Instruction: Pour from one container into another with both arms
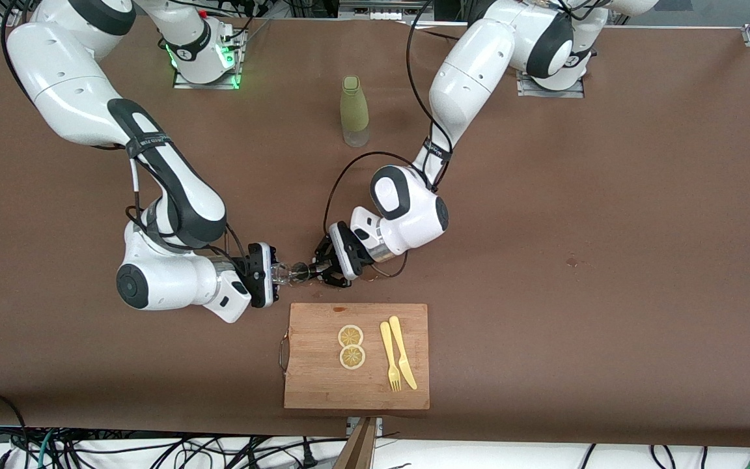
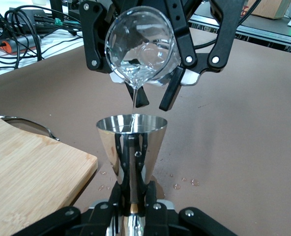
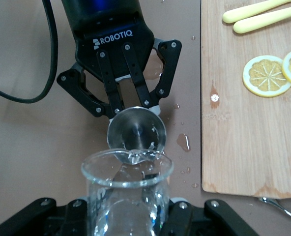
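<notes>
My right gripper [image 1: 273, 278] is shut on a clear glass beaker [image 1: 283, 273], tipped so its spout points down. A thin stream of water [image 2: 135, 98] falls from the beaker [image 2: 143, 46] into a steel jigger cup [image 2: 131, 147]. My left gripper [image 1: 320, 267] is shut on the jigger's [image 1: 302, 269] lower half and holds it upright just under the spout. In the right wrist view the beaker [image 3: 128, 196] sits between my right gripper's [image 3: 130, 219] fingers, with the jigger's mouth [image 3: 136, 130] directly below its rim. Both hands hang just above the table beside the cutting board.
A wooden cutting board [image 1: 313, 381] lies nearer the front camera, carrying two lemon slices [image 1: 351, 336], a yellow fork [image 1: 388, 355] and a yellow knife [image 1: 403, 355]. A green bottle [image 1: 354, 111] stands between the arm bases. Water drops [image 2: 185, 182] dot the table under the jigger.
</notes>
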Available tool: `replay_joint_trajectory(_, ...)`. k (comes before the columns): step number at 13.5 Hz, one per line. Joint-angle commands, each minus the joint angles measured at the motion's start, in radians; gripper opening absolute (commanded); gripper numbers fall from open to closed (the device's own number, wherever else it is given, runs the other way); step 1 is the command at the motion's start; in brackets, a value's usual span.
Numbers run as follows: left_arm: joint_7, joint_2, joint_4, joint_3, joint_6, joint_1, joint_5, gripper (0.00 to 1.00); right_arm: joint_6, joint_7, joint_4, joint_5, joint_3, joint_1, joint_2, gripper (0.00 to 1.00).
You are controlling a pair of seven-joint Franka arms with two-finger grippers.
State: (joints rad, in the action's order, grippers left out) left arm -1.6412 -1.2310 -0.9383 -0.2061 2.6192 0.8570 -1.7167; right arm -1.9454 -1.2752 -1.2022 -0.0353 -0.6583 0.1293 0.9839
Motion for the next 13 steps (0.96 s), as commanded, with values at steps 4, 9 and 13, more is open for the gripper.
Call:
replay_joint_trajectory(4,0.027,-0.028,0.062,-0.022,0.015,0.013,-0.043,0.0,0.019,0.022,0.018,-0.028,-0.027,-0.007,0.001,0.26)
replay_joint_trajectory(9,0.027,-0.03,0.062,-0.023,0.015,0.013,-0.043,0.0,0.011,-0.058,0.016,0.021,-0.026,0.013,0.005,0.27)
replay_joint_trajectory(13,0.027,-0.033,0.062,-0.022,0.015,0.013,-0.043,0.0,0.016,-0.156,0.013,0.136,-0.015,0.041,0.005,0.27)
